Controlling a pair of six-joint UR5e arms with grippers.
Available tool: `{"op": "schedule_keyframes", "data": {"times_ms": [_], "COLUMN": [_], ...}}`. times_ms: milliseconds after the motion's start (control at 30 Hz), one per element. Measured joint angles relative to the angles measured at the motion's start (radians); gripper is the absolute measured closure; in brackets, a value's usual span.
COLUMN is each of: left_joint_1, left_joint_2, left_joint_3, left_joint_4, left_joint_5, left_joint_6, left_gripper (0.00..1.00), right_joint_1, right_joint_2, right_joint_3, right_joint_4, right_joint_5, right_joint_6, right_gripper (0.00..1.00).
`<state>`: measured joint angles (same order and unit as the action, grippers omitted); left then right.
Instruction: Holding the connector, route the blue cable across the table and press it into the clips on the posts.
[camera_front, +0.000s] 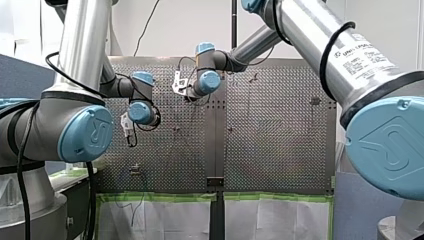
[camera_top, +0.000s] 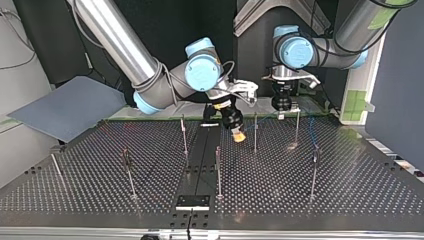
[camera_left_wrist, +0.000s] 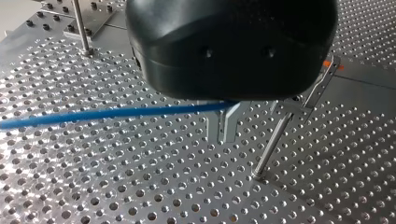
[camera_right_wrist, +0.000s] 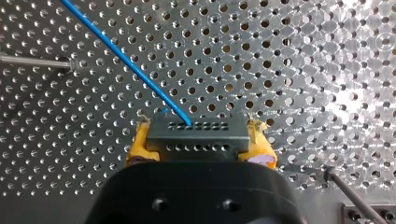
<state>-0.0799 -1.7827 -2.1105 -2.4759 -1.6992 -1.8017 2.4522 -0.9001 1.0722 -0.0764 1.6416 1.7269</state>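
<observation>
In the right wrist view my right gripper (camera_right_wrist: 200, 151) is shut, its yellow pads (camera_right_wrist: 138, 148) clamping a dark connector (camera_right_wrist: 196, 129). The blue cable (camera_right_wrist: 126, 65) leaves the connector and runs ahead over the perforated plate. In the left wrist view my left gripper (camera_left_wrist: 224, 138) has its metal fingers (camera_left_wrist: 232, 119) together on the blue cable (camera_left_wrist: 102, 113), which trails off to one side. A thin post (camera_left_wrist: 272, 145) stands just beside those fingers. In the top view my right gripper (camera_top: 239, 135) hangs low near the middle and my left gripper (camera_top: 281, 104) hangs further back, at the right.
Several thin upright posts stand on the perforated table (camera_top: 350, 195), among them one (camera_top: 255, 132) beside my right gripper, one (camera_top: 218, 172) nearer the camera and one (camera_top: 314, 172) at the right. A dark centre strip (camera_top: 195, 170) splits the table.
</observation>
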Motion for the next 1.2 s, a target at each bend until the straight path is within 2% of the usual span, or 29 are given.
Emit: {"op": "schedule_keyframes", "data": {"times_ms": [267, 667, 833, 1000, 1200], "left_joint_1": [-0.005, -0.009, -0.017, -0.021, -0.021], "left_joint_2": [0.0, -0.007, -0.045, -0.094, -0.111], "left_joint_3": [-0.005, -0.034, -0.037, -0.037, -0.037], "left_joint_4": [-0.003, 0.026, 0.039, 0.071, 0.086], "left_joint_5": [-0.002, 0.0, 0.002, 0.005, -0.002], "left_joint_6": [-0.001, -0.006, 0.014, 0.008, 0.003], "left_gripper": [1.0, 1.0, 1.0, 1.0, 1.0], "right_joint_1": [0.0, 0.0, 0.0, 0.0, 0.0], "right_joint_2": [0.0, 0.0, 0.0, 0.0, 0.0], "right_joint_3": [0.0, 0.0, 0.0, 0.0, 0.0], "right_joint_4": [0.0, 0.0, 0.0, 0.0, 0.0], "right_joint_5": [0.0, 0.001, 0.0, 0.0, 0.0], "right_joint_6": [0.0, 0.0, 0.0, 0.0, 0.0], "right_gripper": [1.0, 1.0, 1.0, 1.0, 1.0]}}
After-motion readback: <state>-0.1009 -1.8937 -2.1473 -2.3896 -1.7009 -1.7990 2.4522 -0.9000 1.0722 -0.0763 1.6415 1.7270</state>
